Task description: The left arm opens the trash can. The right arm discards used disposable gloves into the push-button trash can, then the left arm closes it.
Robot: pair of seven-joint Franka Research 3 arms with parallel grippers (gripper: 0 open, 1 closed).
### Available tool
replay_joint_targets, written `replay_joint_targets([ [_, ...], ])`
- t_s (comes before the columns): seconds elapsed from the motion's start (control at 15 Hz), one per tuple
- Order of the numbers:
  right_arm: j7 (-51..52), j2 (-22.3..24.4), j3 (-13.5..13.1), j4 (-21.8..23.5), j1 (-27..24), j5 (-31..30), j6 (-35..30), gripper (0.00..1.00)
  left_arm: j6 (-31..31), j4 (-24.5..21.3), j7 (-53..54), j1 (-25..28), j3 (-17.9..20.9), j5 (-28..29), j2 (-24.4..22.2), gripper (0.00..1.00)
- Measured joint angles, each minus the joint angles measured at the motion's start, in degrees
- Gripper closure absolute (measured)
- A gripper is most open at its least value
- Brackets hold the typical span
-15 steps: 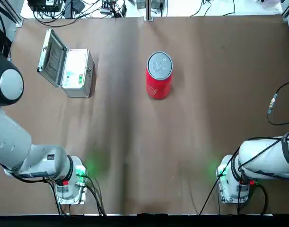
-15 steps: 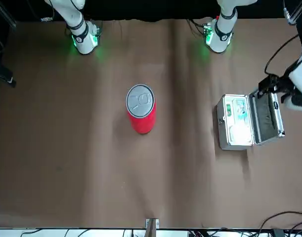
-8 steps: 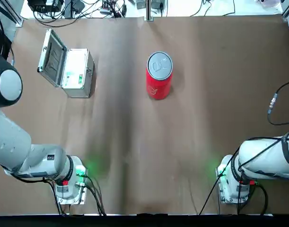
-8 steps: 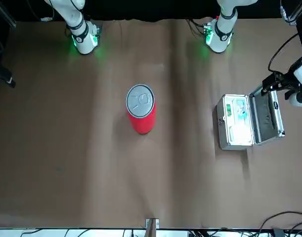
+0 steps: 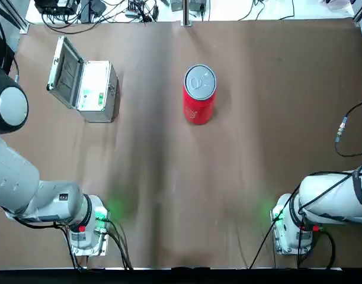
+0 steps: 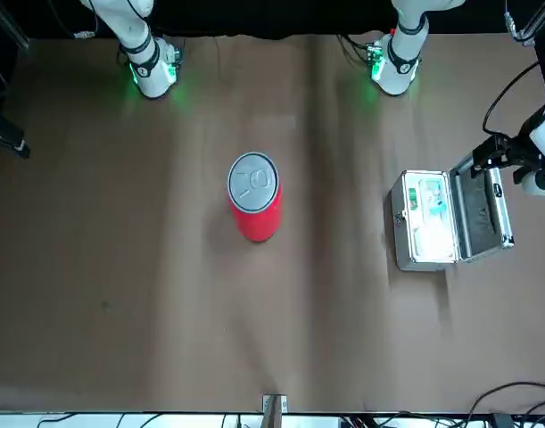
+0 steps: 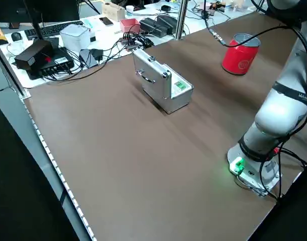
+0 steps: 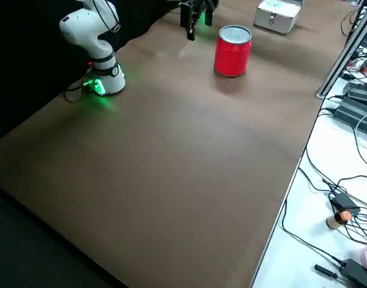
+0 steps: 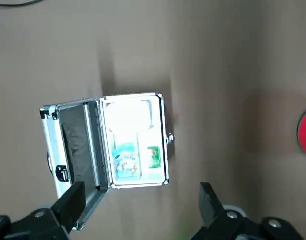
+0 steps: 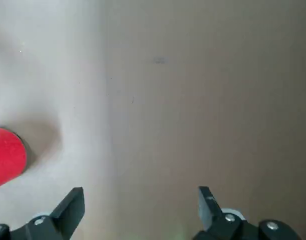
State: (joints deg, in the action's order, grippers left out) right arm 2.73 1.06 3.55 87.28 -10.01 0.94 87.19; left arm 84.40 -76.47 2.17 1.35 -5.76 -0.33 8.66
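Brown table, upright red trash can, grey lid shut, both pincers apart

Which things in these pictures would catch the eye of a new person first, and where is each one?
The eye would probably go first to the red trash can with its grey lid, standing alone past the middle of the table. Next comes the open silver case, on the robot's left side of the table, showing a small green label inside. The glowing green lights on both arm bases also stand out.
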Motion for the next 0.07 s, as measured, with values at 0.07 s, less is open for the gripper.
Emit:
replay_joint_targets([
  [0.07,0.00,0.00,0.00,0.01,0.00,0.00,0.00,0.00,0.22,0.00,-0.01,0.07,0.07,0.00,0.00,0.00],
])
